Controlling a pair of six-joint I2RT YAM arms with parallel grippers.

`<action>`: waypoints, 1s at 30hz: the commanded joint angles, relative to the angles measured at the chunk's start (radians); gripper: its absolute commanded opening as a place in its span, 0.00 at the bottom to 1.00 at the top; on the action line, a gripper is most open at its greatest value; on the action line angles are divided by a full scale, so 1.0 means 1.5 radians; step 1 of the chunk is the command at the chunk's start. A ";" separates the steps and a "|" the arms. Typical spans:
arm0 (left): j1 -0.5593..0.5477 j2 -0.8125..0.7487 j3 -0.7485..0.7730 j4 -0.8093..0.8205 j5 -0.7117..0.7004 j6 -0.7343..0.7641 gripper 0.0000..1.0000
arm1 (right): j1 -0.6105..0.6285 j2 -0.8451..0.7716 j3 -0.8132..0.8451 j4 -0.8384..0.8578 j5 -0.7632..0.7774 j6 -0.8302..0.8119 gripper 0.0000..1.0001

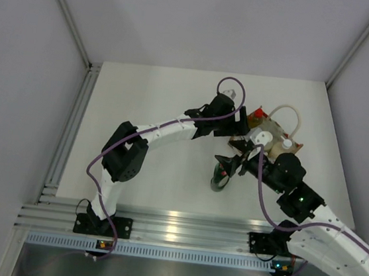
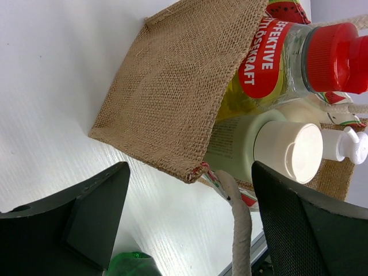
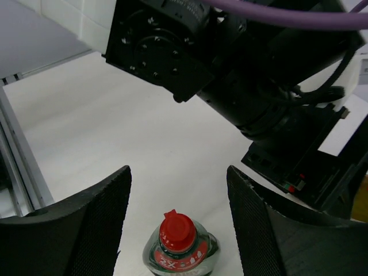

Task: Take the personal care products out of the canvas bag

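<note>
Canvas bag point(image 1: 275, 132) sits at the table's point(image 1: 143, 93) 3 o'clock, with the yellow bottle point(image 2: 270, 63) and cream bottle point(image 2: 241, 144) showing at its mouth. The left gripper point(image 2: 192, 172) gapes empty before them, probably lining up. At the bag's 7 o'clock the right gripper point(image 3: 178, 178), jaws parted, is above the green bottle point(image 3: 179, 247) without gripping it.

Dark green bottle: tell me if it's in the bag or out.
Out: the dark green bottle rests on the table, below the open right gripper's fingers, apart from the canvas bag.
</note>
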 commanded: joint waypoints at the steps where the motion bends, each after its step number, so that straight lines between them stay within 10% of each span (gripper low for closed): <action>1: -0.001 -0.013 0.002 0.020 0.005 0.009 0.91 | 0.012 -0.041 0.052 0.008 0.040 0.013 0.65; 13: -0.001 -0.034 -0.013 0.020 0.000 0.009 0.92 | -0.013 0.018 0.202 -0.153 0.618 0.183 0.76; 30: -0.001 -0.058 -0.032 0.021 -0.005 0.017 0.92 | -0.419 0.263 0.338 -0.427 0.333 0.239 0.57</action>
